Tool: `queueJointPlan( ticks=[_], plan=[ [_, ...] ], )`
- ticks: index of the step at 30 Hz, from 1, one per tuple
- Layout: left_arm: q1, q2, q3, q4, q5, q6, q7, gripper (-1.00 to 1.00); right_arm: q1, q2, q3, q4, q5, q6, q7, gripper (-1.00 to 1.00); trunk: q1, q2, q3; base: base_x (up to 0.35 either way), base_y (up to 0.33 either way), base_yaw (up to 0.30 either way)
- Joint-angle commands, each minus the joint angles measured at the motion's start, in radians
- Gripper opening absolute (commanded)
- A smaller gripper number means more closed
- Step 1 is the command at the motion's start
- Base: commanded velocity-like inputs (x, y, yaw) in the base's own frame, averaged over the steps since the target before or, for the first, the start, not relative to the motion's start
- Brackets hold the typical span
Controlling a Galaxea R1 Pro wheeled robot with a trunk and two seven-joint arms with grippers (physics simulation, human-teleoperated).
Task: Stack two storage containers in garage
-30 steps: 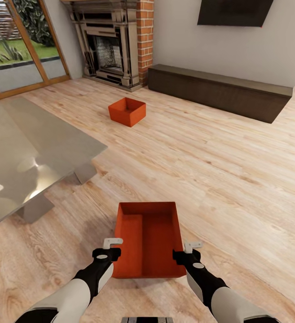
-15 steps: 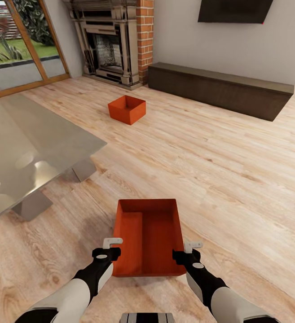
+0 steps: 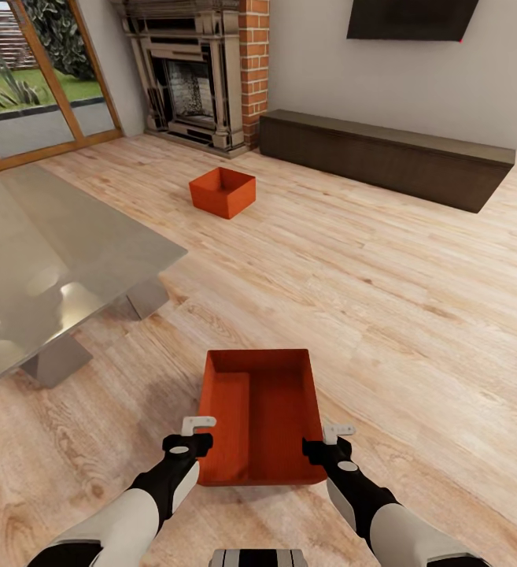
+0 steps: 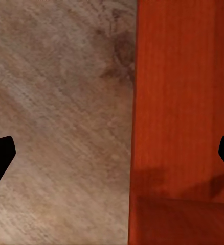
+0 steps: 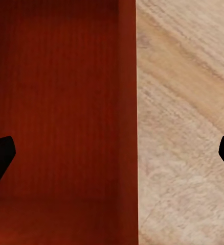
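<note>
Near orange bin point(image 3: 262, 417) on the wood floor point(image 3: 384, 299), flanked by left claw point(image 3: 198, 425) and right claw point(image 3: 337, 431). Both claws wide open, each straddling a side wall, gripping nothing. Second bin point(image 3: 223, 191) far off near the fireplace point(image 3: 191, 79)

Both claws point(image 3: 198, 435) point(image 3: 330, 442) spread wide, low.

Dark low bench point(image 3: 387, 158) beneath what may be a television point(image 3: 411, 19).
</note>
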Motion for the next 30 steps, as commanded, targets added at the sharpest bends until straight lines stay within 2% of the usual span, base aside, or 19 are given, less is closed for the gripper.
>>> queueJointPlan(
  ticks=[1, 30],
  plan=[
    [0.0, -0.001, 0.005, -0.001, -0.01, 0.005, 0.002, 1.0, -0.001, 0.0, 0.007, 0.001, 0.0, -0.002, -0.007, 1.0, 0.0, 0.0, -0.001, 0.0, 0.0, 0.0],
    [0.0, -0.003, 0.006, -0.003, -0.005, 0.003, 0.002, 1.0, -0.001, -0.004, 0.012, 0.001, 0.006, -0.002, -0.006, 1.0, 0.0, 0.0, -0.001, 0.0, 0.0, 0.0]
  ],
)
